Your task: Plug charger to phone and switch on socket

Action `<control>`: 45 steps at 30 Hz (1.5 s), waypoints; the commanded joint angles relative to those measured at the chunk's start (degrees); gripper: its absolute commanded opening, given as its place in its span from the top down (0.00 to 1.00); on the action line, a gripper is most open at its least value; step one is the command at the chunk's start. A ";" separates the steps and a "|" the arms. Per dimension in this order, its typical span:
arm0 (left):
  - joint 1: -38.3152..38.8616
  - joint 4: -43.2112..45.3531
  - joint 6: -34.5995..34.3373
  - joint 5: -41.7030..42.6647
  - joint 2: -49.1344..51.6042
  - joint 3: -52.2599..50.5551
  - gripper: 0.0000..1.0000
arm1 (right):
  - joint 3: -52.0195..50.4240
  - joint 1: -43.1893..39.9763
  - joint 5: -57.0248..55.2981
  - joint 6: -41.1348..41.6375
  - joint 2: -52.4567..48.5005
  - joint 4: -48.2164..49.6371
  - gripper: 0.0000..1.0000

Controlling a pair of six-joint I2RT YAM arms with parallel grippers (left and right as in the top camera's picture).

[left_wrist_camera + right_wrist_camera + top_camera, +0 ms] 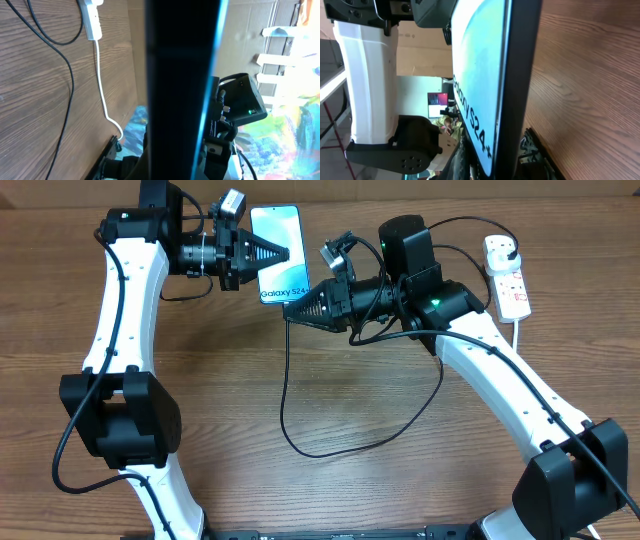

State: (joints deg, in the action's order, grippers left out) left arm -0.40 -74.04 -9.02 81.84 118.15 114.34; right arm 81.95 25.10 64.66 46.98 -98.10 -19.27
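Brown wood-grain table (400, 440). Slim glossy rectangular phone (284, 284) with teal screen, top centre, clamped in left gripper (296, 252). White oblong socket (508, 278) with red markings, far right. Thin black charger (283, 395) loops below, pinched in closed right gripper (289, 310) at phone's bottom edge.

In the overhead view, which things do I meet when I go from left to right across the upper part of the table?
white link of the left arm → phone → black block on the right arm → socket
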 commanded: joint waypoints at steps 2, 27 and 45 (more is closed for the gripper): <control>1.88 -1.36 3.32 5.33 -1.14 0.13 0.96 | 0.48 -0.26 -1.60 0.15 -0.42 1.20 0.96; 2.10 -6.40 7.78 6.71 -1.14 0.13 0.96 | 0.48 -0.44 -2.69 1.25 -0.42 3.82 0.96; 0.92 -3.65 7.06 5.88 -1.14 0.13 0.96 | 0.48 -0.44 -0.46 1.20 -0.42 3.02 0.28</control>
State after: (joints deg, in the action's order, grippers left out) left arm 0.60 -78.32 -2.59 85.06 118.15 114.34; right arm 81.95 24.97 65.36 48.05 -98.13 -16.16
